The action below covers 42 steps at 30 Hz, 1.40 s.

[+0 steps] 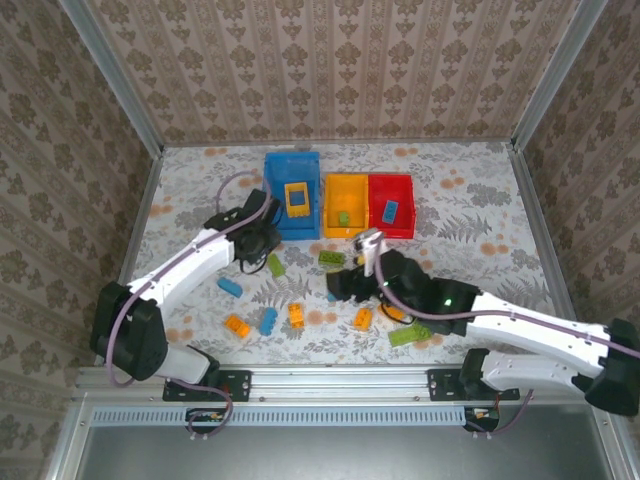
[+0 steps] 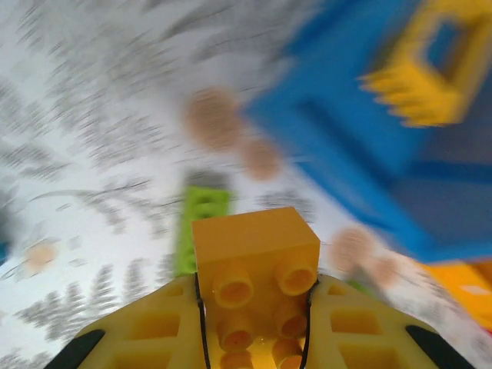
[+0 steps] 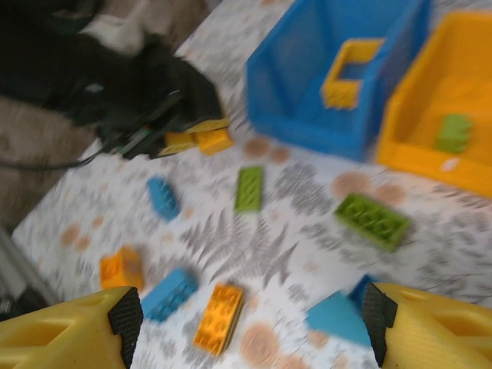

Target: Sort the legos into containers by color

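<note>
We see the left pincer (image 2: 256,304) pinching an orange brick (image 2: 257,265) at the bottom centre of the L wrist view, studs toward the cam. The blurred blue bin (image 2: 330,131) fills the upper right there, w/ the yellow frame (image 2: 430,69) lying inside it. In the top view the left pincer (image 1: 256,236) sits left of centre, just beside the lower left corner of the blue bin (image 1: 272,205).

The right pincer (image 3: 250,323) is spread wide w/ nothing between its fingers (image 3: 77,330), which sit at the 2 lower corners of the R wrist view. In the top view the right pincer (image 1: 342,284) is near the centre, over loose legos.

At upper centre of the top view, the yellow-orange bin (image 1: 330,205) holds 1 green brick (image 1: 343,217). The red bin (image 1: 409,208), joined on its right, holds 1 blue brick (image 1: 389,210).

Loose on the counter (image 1: 470,215), across the lower middle of the top view:
- a light green lego (image 1: 276,264) just below the left pincer
- a dark green lego (image 1: 330,259) right of it
- a left blue lego (image 1: 230,287)
- a lower blue lego (image 1: 268,320) between 2 orange ones, the left orange lego (image 1: 237,325) and the mid orange lego (image 1: 296,315)
- a right orange lego (image 1: 362,319)
- a long green lego (image 1: 405,335) at the R arm
</note>
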Available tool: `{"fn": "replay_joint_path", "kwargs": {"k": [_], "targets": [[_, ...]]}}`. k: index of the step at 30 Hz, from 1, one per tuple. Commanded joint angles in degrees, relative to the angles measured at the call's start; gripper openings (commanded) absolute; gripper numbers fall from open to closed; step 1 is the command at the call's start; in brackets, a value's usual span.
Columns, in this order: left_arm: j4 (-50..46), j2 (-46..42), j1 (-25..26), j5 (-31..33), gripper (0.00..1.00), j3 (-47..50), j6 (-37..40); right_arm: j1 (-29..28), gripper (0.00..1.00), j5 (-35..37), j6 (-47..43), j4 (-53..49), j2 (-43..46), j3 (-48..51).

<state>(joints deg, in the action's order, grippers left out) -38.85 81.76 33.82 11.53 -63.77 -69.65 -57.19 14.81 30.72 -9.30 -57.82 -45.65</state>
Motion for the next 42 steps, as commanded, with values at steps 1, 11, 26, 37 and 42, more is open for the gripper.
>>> {"fn": "replay_joint_path", "kwargs": {"k": [1,11,26,37,42], "targets": [[-5.4,3.3,2.5,7.8,0.18,-7.0,12.4,4.3,0.79,0.0,4.3,2.3,1.9,1.4],[-7.3,26.1,0.6,3.2,0.17,-29.2,24.2,6.3,0.78,-1.3,4.7,1.0,-0.4,-1.9],[-4.9,33.1,-2.3,-2.2,0.46,-30.2,25.7,6.4,0.79,-1.9,5.4,-1.2,-0.9,-0.8],[-5.4,22.1,-2.1,-1.5,0.54,-27.2,23.9,6.3,0.78,0.3,5.7,-8.3,-1.2,-1.2],[-3.0,9.3,1.9,0.4,0.6,-19.1,25.0,5.4,0.75,0.4,8.3,-15.5,-6.0,-3.0]]}}
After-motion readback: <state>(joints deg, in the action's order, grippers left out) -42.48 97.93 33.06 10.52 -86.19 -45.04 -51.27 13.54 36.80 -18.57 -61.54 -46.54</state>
